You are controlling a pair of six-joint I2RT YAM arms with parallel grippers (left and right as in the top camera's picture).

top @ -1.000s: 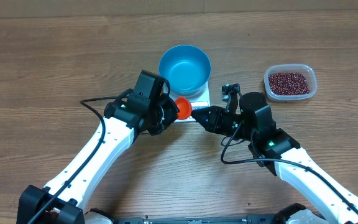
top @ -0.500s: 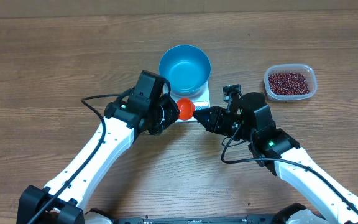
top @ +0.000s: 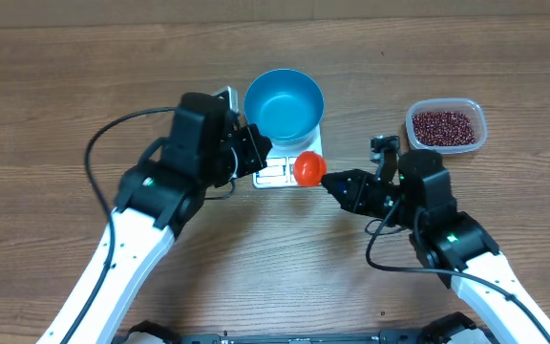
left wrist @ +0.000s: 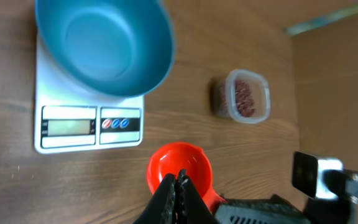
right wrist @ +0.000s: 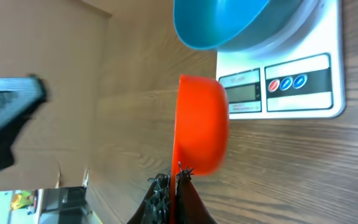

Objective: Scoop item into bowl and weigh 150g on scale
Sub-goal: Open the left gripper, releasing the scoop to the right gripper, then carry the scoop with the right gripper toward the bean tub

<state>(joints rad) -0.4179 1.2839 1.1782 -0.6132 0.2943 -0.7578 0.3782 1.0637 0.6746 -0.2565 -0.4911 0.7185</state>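
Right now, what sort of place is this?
Probably a robotics lab bench set up for kitchen weighing: two robot arms over a wooden table, a scale carrying a bowl, a tub of beans.

I find nothing I can read. On the scale (left wrist: 98,142), below my left gripper (left wrist: 179,185) jaws, the display (left wrist: 69,127) looks blank, and the red and blue button marks (left wrist: 120,123) show no legible lettering.

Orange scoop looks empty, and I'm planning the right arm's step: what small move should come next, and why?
Probably swing the right claw, shut on the orange scoop, rightward toward the clear tub. The scoop is empty, the blue bowl on the scale is empty, and all the beans sit in that tub.
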